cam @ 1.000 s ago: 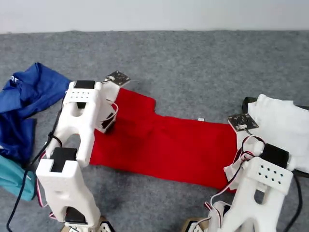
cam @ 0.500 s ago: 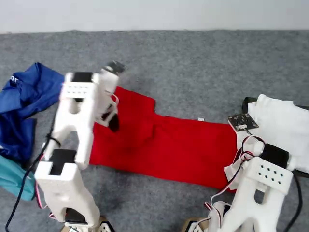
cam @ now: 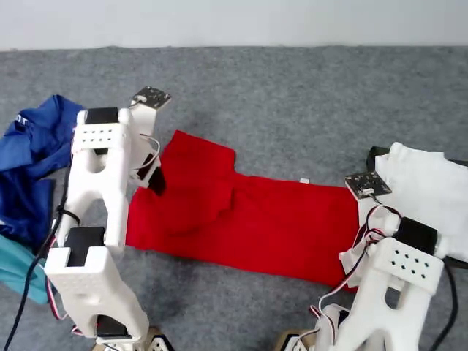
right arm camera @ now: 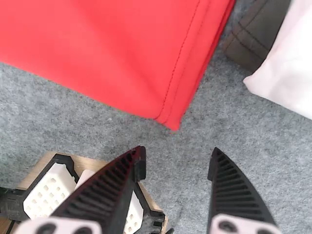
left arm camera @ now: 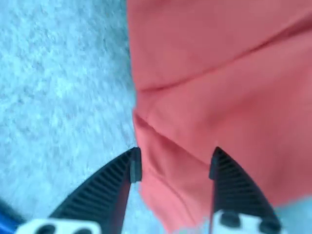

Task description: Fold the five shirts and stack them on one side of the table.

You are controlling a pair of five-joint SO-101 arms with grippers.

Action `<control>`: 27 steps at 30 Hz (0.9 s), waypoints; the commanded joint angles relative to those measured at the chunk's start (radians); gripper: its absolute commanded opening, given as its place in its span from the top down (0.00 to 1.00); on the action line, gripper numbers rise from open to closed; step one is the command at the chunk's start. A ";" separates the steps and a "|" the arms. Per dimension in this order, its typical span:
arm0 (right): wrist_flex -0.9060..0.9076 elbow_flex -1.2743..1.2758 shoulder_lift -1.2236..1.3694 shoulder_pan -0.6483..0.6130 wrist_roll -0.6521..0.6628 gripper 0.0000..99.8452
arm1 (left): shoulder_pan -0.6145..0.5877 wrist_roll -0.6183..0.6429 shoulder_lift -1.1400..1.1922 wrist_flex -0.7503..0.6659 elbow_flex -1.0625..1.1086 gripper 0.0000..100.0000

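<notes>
Red shirt [cam: 248,219] lies on the grey worktop [cam: 292,95].
Left end effector [left arm camera: 175,158] is spread over its 9 o'clock edge; right end effector [right arm camera: 178,151] is spread near its 4 o'clock corner.

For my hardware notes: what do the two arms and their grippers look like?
The left arm and right arm are white plastic with black motors and thin black, red and white cables. The left gripper and right gripper have black, ribbed, pointed fingers.
</notes>
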 commanded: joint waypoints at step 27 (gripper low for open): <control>-0.008 0.009 -0.005 -0.010 -0.006 0.78 | -0.017 -0.011 -0.057 -0.485 0.111 0.77</control>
